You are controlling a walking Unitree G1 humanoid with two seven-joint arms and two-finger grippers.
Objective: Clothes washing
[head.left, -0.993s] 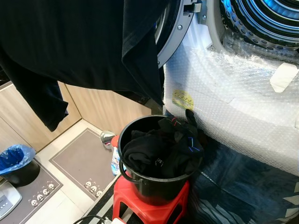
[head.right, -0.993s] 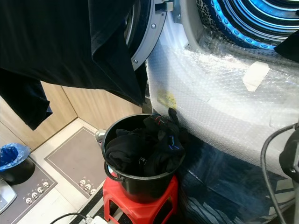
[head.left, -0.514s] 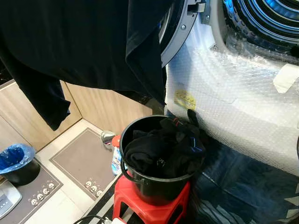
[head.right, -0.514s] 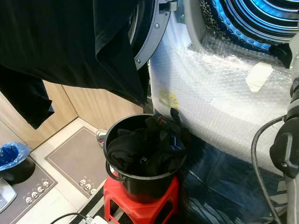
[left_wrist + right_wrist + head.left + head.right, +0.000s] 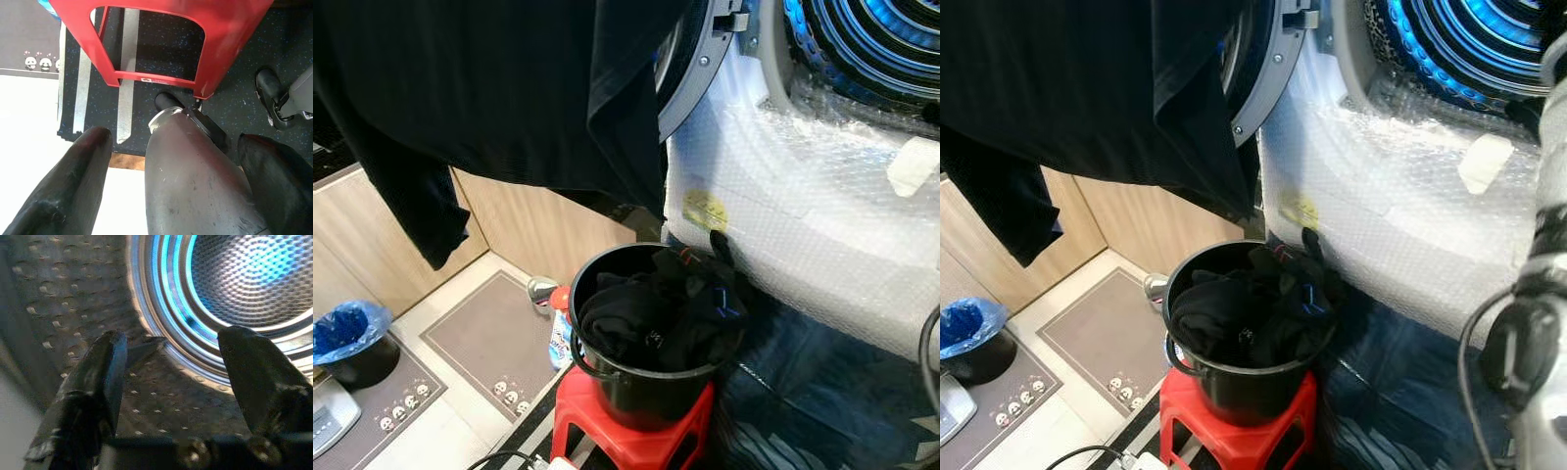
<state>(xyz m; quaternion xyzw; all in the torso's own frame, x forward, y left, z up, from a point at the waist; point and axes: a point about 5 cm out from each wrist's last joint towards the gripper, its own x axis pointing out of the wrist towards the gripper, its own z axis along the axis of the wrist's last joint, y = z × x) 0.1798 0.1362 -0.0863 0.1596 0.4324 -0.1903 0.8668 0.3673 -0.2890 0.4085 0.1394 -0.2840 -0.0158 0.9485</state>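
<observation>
A large black garment (image 5: 489, 88) hangs down from above, in front of the washer's open door (image 5: 693, 73). Below it a black bucket (image 5: 617, 382) heaped with dark clothes (image 5: 651, 313) stands on a red stool (image 5: 626, 436). The washer drum (image 5: 871, 39) is open and lit blue at the top right. My right arm (image 5: 1547, 196) reaches up along the right edge toward the drum. The right gripper (image 5: 178, 382) is open at the drum's mouth with nothing between its fingers. The left gripper (image 5: 176, 186) hangs low and open, pointing at the floor by the red stool (image 5: 161, 39).
Bubble wrap (image 5: 803, 206) covers the washer's front below the drum. Wooden cabinets (image 5: 538, 220) stand behind the bucket. A grey mat (image 5: 484, 343), a bottle (image 5: 558, 338) and a blue-bagged bin (image 5: 342, 333) lie on the floor to the left. A black cable (image 5: 1474, 333) loops off my right arm.
My right arm has risen along the right edge toward the drum. The view has shifted slightly. Bucket, stool and hanging garment stay put.
</observation>
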